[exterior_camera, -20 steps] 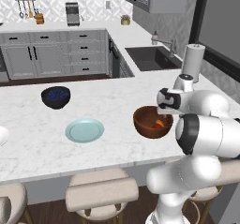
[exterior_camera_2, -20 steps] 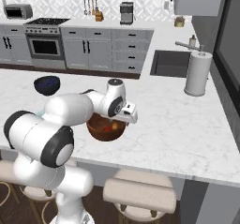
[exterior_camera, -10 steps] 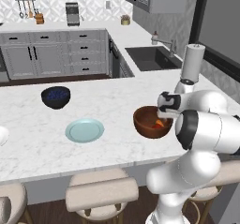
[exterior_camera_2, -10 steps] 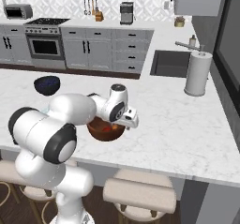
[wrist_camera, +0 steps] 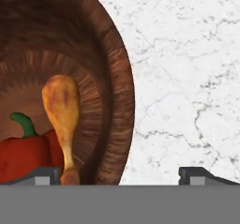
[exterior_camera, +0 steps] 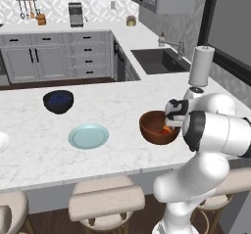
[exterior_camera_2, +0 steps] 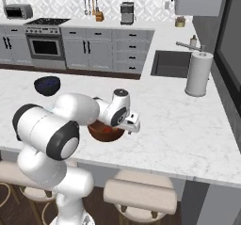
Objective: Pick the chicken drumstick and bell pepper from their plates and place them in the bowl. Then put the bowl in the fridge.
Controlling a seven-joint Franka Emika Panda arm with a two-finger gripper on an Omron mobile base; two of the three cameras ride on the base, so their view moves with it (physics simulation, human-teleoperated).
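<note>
The chicken drumstick [wrist_camera: 62, 117] lies inside the wooden bowl [exterior_camera: 156, 128], its thick end up in the hand view and its bone end down by one finger tip. The bell pepper [wrist_camera: 26, 153] lies touching it in the same bowl, red with a green stem. The bowl stands on the marble tabletop [exterior_camera: 108, 111], near its near edge and to the right of the teal plate [exterior_camera: 88, 136], well apart from it. A white plate [exterior_camera: 2, 142] shows at the far left edge, and a dark blue bowl [exterior_camera: 58, 101] sits farther back on the left.

The end effector [wrist_camera: 120, 175] sits low over the bowl's right rim with its finger tips spread wide, one over the bowl's inside and the other over bare marble; the rim is between them. Compared with a second ago, it has dropped a little toward the bowl's rim; the bowl, plates and dark bowl lie where they did.

A paper towel roll [exterior_camera: 201, 66] stands by the sink [exterior_camera: 158, 60] beyond.
</note>
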